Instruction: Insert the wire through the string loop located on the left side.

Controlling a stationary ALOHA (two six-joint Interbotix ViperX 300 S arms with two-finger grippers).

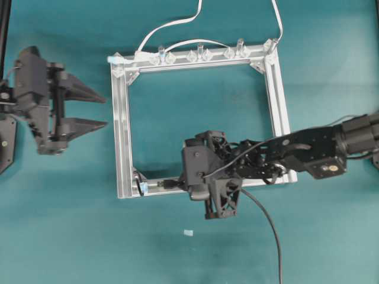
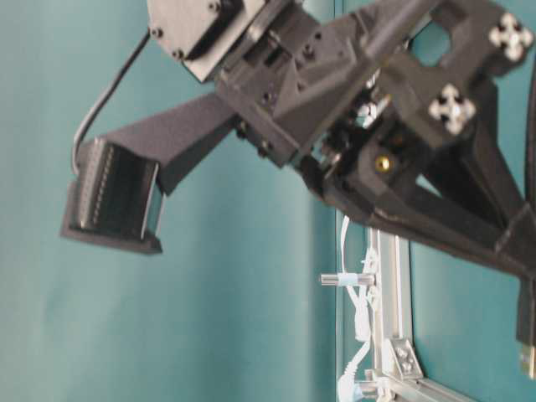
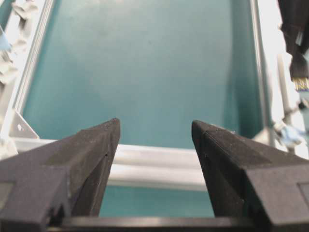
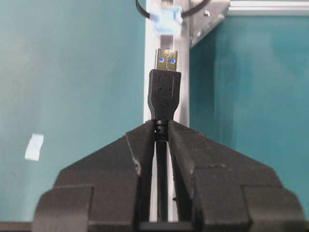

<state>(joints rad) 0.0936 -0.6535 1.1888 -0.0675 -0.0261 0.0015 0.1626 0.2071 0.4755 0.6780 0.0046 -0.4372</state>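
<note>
We had the right gripper [image 4: 161, 133] clamped on the wire [image 4: 164, 99] just behind the plug, metal tip sticking out past the fingertips. Plug's long axis ran along the frame's [image 1: 121, 148] bottom rail, pointing at the bottom-left corner in the overhead view. The string loop [image 4: 145, 10] sat at that corner bracket, straight ahead of the tip in the right wrist view, near but not yet reached; only part of the loop showed at the top edge, by a pale blue clip [image 4: 166, 19]. So the line-up looked close; we judged the next move as a straight push along the plug's own axis, with small side correction if the loop sagged. The left gripper [image 1: 89, 109] was spread wide, holding nothing, outside the frame's left rail and well apart from the loop. Right arm was clearly the nearer one.
</note>
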